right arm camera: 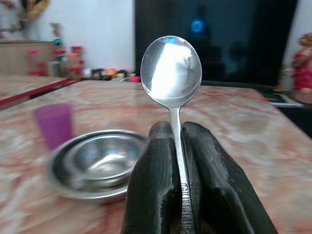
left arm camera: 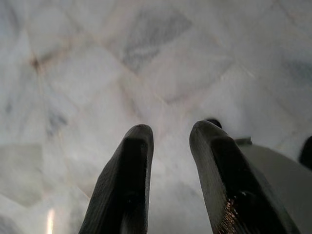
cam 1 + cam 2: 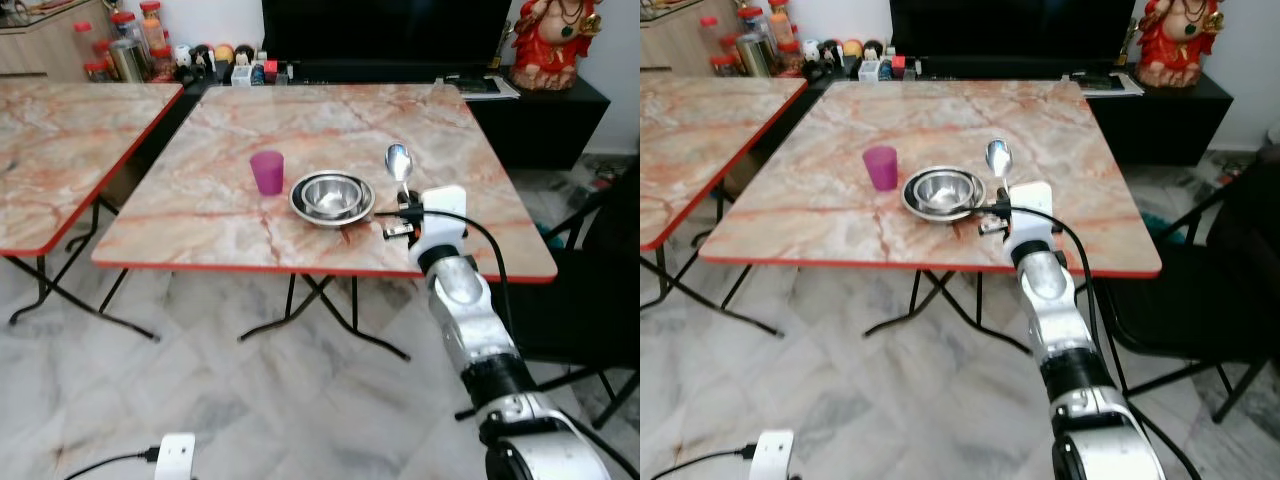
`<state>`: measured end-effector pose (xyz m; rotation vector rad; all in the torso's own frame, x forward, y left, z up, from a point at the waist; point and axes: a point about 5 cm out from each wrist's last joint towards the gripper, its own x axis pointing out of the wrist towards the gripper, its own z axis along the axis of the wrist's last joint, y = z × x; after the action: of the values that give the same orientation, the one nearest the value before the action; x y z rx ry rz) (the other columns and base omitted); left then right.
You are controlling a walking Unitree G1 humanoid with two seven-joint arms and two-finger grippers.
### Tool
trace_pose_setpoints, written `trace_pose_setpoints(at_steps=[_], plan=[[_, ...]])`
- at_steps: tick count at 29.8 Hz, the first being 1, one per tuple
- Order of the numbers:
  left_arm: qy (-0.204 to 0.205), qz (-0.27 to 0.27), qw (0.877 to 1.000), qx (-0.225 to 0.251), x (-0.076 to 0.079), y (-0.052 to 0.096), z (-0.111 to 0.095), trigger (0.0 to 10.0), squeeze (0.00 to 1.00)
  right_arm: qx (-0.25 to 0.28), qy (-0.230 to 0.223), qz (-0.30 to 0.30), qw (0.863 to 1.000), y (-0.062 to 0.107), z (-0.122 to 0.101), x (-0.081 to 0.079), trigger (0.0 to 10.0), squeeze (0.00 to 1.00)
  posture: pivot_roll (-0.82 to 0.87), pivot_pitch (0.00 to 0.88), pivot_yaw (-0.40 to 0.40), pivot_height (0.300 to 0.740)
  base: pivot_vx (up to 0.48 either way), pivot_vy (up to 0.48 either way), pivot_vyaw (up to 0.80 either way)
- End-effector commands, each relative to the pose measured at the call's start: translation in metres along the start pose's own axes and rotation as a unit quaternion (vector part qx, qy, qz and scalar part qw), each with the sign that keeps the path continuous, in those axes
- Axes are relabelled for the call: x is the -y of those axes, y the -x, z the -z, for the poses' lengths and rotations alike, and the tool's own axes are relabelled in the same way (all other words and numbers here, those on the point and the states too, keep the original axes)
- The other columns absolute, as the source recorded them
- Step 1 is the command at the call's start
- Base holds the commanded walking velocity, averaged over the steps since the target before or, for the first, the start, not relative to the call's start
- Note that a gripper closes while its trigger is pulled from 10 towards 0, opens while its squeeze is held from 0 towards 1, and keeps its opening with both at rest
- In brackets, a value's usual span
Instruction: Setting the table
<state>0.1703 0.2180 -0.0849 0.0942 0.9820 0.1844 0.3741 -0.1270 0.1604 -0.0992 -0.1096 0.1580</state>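
— Marble-patterned table (image 3: 250,215) with a red edge fills the middle of the head views; what are we carrying over it?

— We have a spoon (image 1: 171,73), pinched by its handle between the fingers (image 1: 152,185) of the right gripper (image 1: 179,146), bowl end up. It sits right of centre in the left eye view, just beside the steel bowl (image 3: 331,196), with the purple cup (image 3: 267,171) a little further left.

— How will it handle?

— Light, stiff and polished, we judge, so likely to slip or swivel in a narrow pinch. The handle is the place to hold it (low down, as we do now), and the grip looks clenched firmly on it.

— What can't we make out?

— The handle's lower end is hidden between the fingers, and the gripper is mostly behind the wrist in the head views. The spoon does clear the table, though. The left gripper (image 2: 168,146) hangs idle over the floor (image 2: 97,63), its fingers parted and holding nothing.
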Motion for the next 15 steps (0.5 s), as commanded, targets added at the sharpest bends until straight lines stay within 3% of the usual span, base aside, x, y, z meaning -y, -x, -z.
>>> trace_pose_setpoints(at_steps=[1,3,12,15], plan=[[0.002,0.003,1.0,-0.003,0.0031,0.0,0.0005,10.0,0.0,-0.007,-0.002,0.017,1.0,0.0004,0.0011,0.0095,10.0,0.0,-0.06,0.0,0.033,0.74,0.259,0.0,-0.52],[0.002,0.003,1.0,-0.003,0.0031,0.0,0.0005,10.0,0.0,-0.007,-0.002,0.017,1.0,0.0004,0.0011,0.0094,10.0,0.0,-0.06,0.0,0.033,0.74,0.259,0.0,-0.52],[0.001,0.002,1.0,-0.002,0.0026,-0.0002,-0.0007,10.0,0.0,-0.001,0.005,0.008,1.0,0.0002,0.0003,0.0053,10.0,0.0,-0.05,0.0,0.033,0.74,0.255,0.0,0.0],[0.002,0.001,1.0,-0.003,0.0022,-0.0001,-0.0001,10.0,0.0,0.005,0.026,-0.009,1.0,0.0014,-0.0003,0.0015,10.0,0.0,-0.05,0.0,0.033,0.74,0.255,0.0,0.14]])
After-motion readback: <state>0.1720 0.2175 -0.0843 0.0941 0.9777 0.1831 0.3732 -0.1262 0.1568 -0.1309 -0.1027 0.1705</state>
